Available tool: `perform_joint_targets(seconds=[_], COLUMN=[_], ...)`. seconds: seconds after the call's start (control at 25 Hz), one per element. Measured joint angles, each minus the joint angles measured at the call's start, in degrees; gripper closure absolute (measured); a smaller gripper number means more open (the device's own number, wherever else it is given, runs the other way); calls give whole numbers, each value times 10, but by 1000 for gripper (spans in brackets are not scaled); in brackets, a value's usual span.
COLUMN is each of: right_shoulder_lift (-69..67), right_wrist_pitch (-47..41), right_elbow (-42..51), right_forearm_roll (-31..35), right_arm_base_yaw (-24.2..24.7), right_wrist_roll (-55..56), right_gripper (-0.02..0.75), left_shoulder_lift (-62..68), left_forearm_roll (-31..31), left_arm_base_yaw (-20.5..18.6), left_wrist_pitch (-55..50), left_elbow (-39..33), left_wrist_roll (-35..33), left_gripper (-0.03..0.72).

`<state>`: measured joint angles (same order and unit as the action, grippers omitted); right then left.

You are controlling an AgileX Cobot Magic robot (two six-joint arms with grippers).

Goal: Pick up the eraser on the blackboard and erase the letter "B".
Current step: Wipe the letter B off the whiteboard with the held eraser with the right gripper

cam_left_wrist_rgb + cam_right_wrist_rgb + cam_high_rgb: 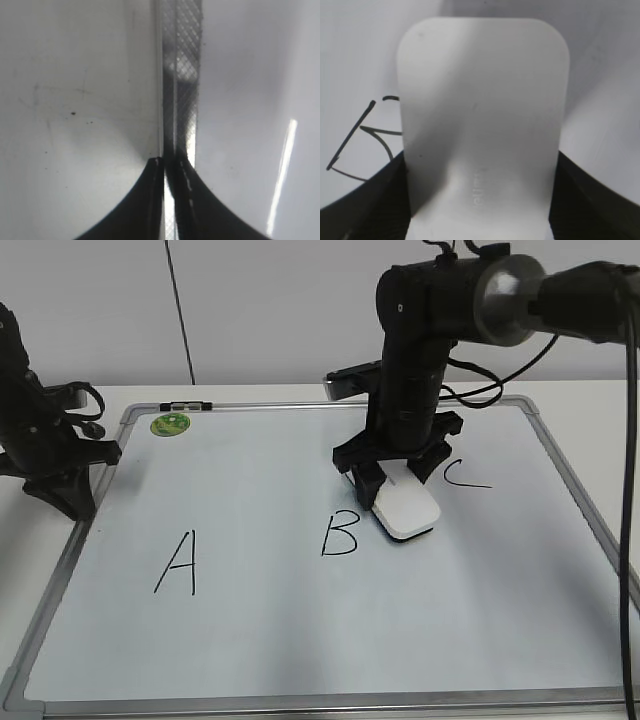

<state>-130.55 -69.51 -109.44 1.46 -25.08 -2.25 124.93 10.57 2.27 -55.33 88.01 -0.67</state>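
The white eraser (pixel 407 507) lies on the blackboard (pixel 300 640), a white board with a grey frame, just right of the black letter "B" (pixel 339 534). My right gripper (pixel 395 477) is shut on the eraser's far end, one finger on each long side. In the right wrist view the eraser (pixel 482 125) fills the middle between the dark fingers (pixel 480 200), and part of the "B" (pixel 365 145) shows at its left. My left gripper (pixel 75 495) rests at the board's left edge; in the left wrist view its jaws (pixel 169 165) are shut over the frame strip.
A black "A" (pixel 177 562) is drawn left of the "B" and a black "C" (pixel 462 475) right of the eraser. A round green magnet (pixel 170 424) sits at the board's far left corner. The board's metal frame (pixel 182 75) runs up the left wrist view.
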Motion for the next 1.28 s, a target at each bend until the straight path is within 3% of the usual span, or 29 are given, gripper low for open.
perform_joint_targets(seconds=[0.6,1.28], right_shoulder_lift=[-38,-40], right_wrist_pitch=[-8,-6], right_elbow=[-22,-22], right_forearm_roll=[-21,10], right_arm_base_yaw=[-32,-101], right_wrist_roll=[6,7], right_gripper=[211,211], left_shoulder_lift=[0,0], left_forearm_roll=[0,1], left_arm_base_yaw=[-1,-1], left_wrist_pitch=[-1,-1], left_elbow=[0,0], left_wrist_roll=[0,0], left_gripper=[645,645])
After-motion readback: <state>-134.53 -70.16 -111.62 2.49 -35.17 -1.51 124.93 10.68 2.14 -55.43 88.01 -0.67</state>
